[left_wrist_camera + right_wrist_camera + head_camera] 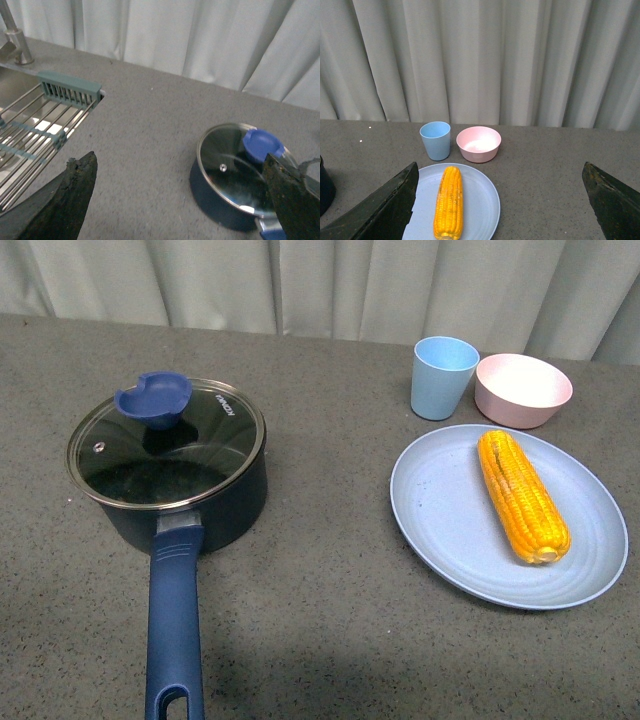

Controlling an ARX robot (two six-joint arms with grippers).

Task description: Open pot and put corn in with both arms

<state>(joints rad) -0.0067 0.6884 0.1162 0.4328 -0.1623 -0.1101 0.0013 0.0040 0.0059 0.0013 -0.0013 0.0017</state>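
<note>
The dark pot (pixel 190 505) stands at the left of the front view with its glass lid (pixel 165 445) on and a blue knob (pixel 155 398) on top; its long blue handle (pixel 175 625) points toward me. The yellow corn (pixel 521 495) lies on a light blue plate (pixel 450 530) at the right. Neither arm shows in the front view. My left gripper (pixel 182 187) is open and empty, high above the table, with the pot (pixel 220 200) by one fingertip (pixel 292 192). My right gripper (pixel 500 192) is open and empty, high above the table, on the near side of the corn (pixel 449 202) and plate (pixel 480 205).
A light blue cup (pixel 443 377) and a pink bowl (pixel 523 389) stand behind the plate. A sink with a wire rack (pixel 35 132) and a tap (pixel 15 42) shows in the left wrist view, to the left of the pot. Curtains (pixel 320 285) hang behind the grey counter.
</note>
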